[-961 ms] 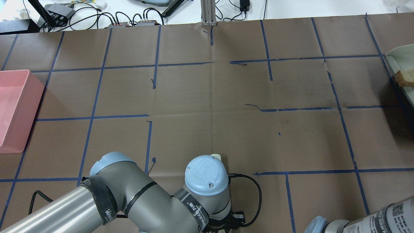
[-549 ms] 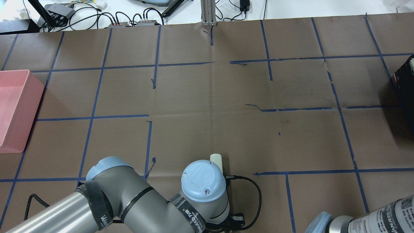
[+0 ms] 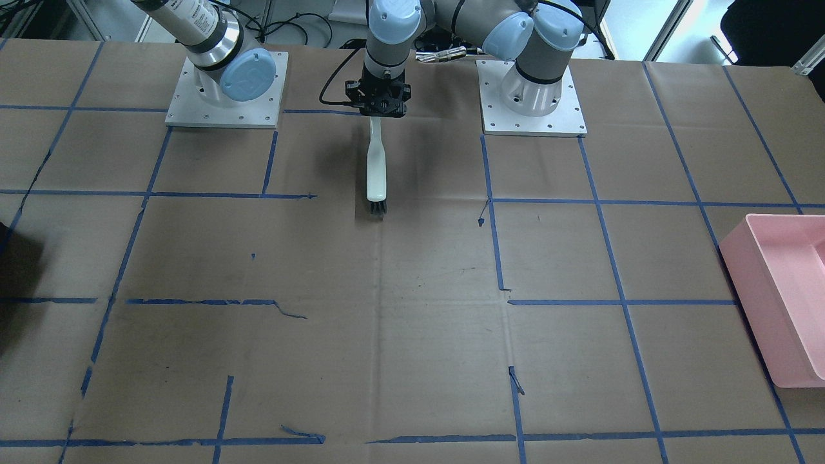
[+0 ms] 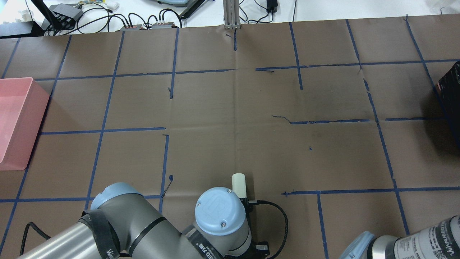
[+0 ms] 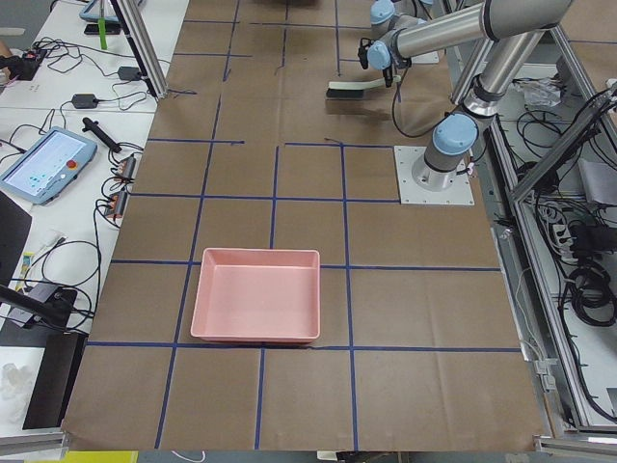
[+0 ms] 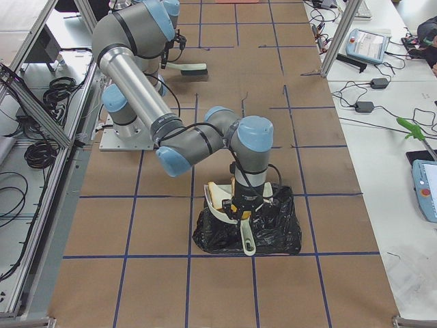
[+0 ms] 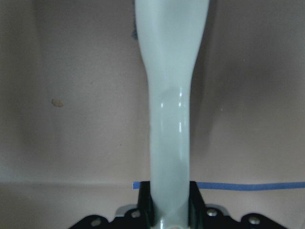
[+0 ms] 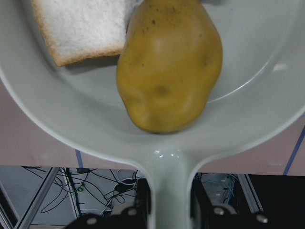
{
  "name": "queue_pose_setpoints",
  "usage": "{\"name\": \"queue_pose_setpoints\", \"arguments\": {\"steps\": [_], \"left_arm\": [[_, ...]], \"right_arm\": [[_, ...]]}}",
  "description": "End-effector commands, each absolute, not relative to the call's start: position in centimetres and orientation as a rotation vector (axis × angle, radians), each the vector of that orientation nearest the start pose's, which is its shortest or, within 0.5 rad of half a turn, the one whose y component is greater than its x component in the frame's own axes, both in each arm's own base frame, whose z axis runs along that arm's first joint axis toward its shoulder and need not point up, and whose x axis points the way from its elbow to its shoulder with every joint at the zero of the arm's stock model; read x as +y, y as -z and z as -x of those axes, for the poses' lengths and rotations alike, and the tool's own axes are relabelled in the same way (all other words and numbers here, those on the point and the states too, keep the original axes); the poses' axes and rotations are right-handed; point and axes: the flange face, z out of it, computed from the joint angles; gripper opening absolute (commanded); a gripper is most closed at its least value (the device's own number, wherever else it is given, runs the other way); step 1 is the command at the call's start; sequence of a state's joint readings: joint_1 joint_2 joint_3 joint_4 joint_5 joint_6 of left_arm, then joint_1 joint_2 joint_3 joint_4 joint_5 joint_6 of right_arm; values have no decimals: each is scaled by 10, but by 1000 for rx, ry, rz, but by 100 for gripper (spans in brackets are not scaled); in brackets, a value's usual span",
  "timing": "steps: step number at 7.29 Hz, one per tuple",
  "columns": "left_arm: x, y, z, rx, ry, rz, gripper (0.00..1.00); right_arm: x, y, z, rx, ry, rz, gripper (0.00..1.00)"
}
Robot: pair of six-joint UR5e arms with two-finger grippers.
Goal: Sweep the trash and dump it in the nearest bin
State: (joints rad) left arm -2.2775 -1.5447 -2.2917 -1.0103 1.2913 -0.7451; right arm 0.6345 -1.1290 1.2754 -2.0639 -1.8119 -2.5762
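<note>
My right gripper is shut on the handle of a pale dustpan. The pan holds a yellow-brown potato and a piece of white bread with tan crust. In the exterior right view the gripper holds the pan tilted over a black bag-lined bin. A second bread piece is not visible. My left gripper is shut on a white brush with black bristles, which lies low over the table near the robot's base. The brush also shows in the left wrist view.
A pink bin stands at the table's left edge, also seen in the front-facing view. The black bin is at the right edge. Brown paper with blue tape lines covers the table. Cables and devices lie beyond the far edge.
The dustpan with the bread has left the overhead view's right edge, and the black bin shows there now. My left arm has drawn back toward the base, so more of the brush's end shows.
</note>
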Motion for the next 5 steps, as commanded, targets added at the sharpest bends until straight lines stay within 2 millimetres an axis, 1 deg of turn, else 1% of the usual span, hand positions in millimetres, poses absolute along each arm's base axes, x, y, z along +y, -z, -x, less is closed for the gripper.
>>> {"name": "queue_pose_setpoints", "arguments": {"steps": [1,2,3,5], "left_arm": [[-182,-225,366,3223,-462,95,7],[-181,-224,365,3220,-466,98,8],[-182,-221,366,3214,-476,102,9],[-181,-221,365,3212,-479,100,14]], "right_arm": [[-504,-434,530,2388,-566,2456,0],[-502,-436,535,2421,-669,2454,0],[-501,-440,534,2430,-711,2452,0],[-502,-446,528,2470,-755,2474,0]]}}
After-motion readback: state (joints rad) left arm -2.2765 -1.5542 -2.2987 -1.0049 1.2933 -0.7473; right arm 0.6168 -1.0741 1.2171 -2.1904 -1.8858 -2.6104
